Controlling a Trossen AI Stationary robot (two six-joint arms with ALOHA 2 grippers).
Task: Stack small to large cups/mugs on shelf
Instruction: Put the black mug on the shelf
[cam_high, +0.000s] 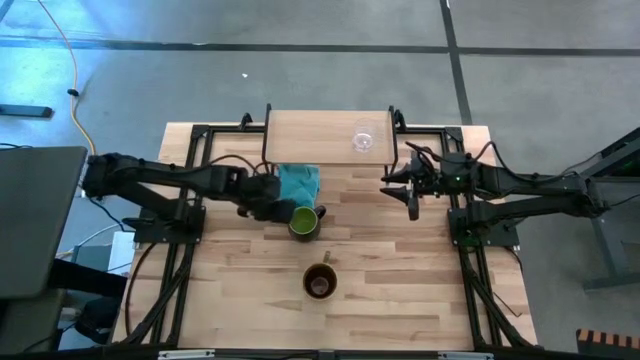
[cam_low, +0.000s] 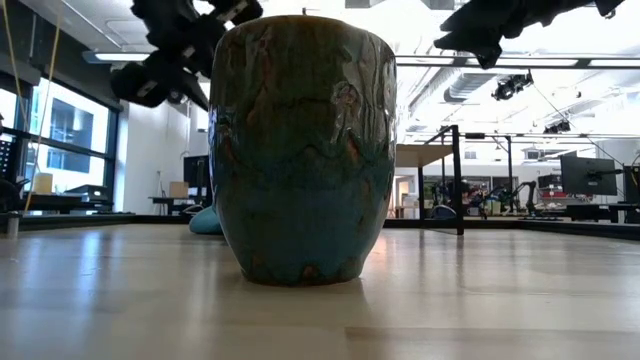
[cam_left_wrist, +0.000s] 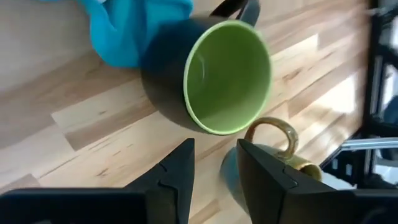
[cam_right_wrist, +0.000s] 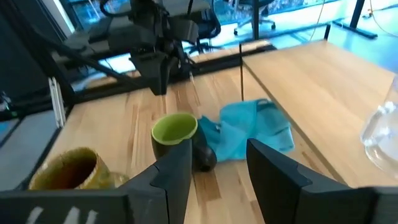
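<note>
The green-inside, dark-outside mug (cam_high: 303, 222) stands upright on the table next to a teal cloth (cam_high: 298, 182). My left gripper (cam_high: 283, 213) is open just left of the mug. In the left wrist view its fingers (cam_left_wrist: 183, 168) stop short of the mug (cam_left_wrist: 227, 78), touching nothing. The brown mug (cam_high: 320, 282) stands upright nearer the front edge and fills the low view (cam_low: 300, 150). The clear glass cup (cam_high: 363, 138) stands on the shelf (cam_high: 310, 135) at the far edge. My right gripper (cam_high: 392, 186) is open and empty above the table, right of the cloth.
The teal cloth (cam_right_wrist: 249, 130) lies crumpled against the shelf's near edge, right behind the green mug (cam_right_wrist: 174, 134). Black frame rails (cam_high: 190, 180) run along both sides of the table. Bare planks lie around the brown mug (cam_right_wrist: 65, 168).
</note>
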